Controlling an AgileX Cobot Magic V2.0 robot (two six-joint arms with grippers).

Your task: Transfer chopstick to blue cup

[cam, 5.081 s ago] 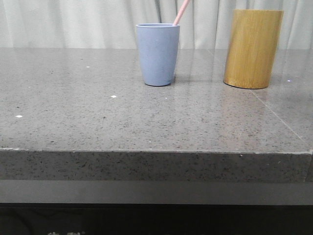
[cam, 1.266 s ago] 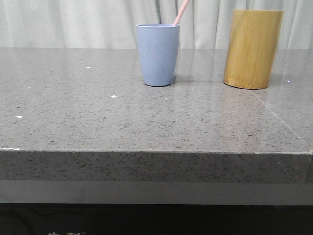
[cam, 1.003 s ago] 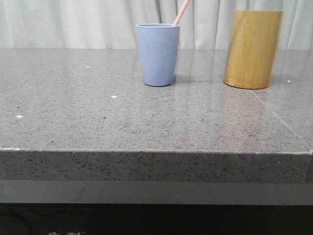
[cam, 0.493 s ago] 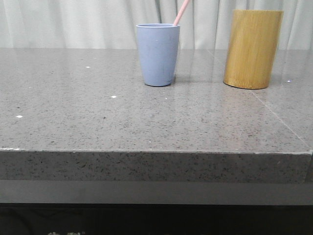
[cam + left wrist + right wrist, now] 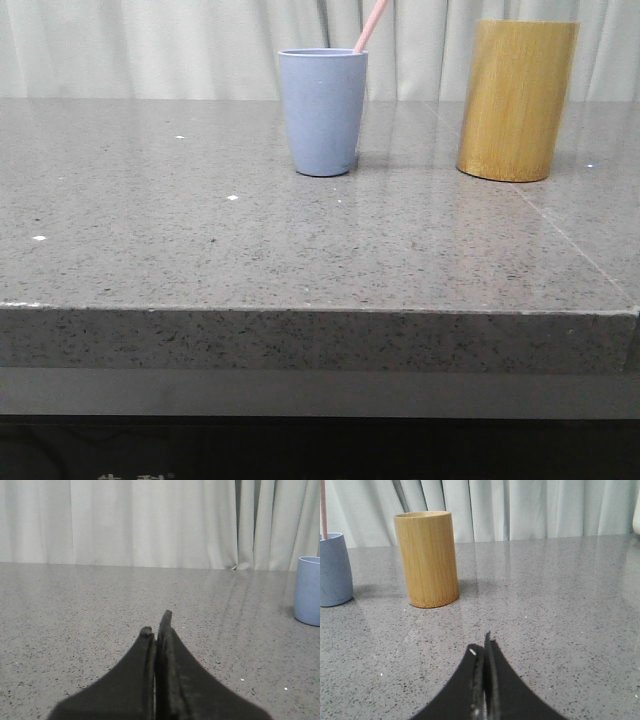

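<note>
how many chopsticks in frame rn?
1. The chopstick stands tilted in the blue cup, its top leaning right and running out of the front view. The inside of the bamboo cylinder is hidden, so more could be in there.

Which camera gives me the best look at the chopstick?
Front view: the chopstick rises, leaning, from the blue cup, whole cup visible. Right wrist view catches a sliver of it at the frame edge.

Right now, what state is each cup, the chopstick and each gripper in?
blue cup: upright on the table, chopstick inside.
chopstick: standing in the blue cup, leaning right past its rim.
bamboo cup: upright, contents not visible.
left gripper: shut, holding nothing.
right gripper: shut, holding nothing.
</note>
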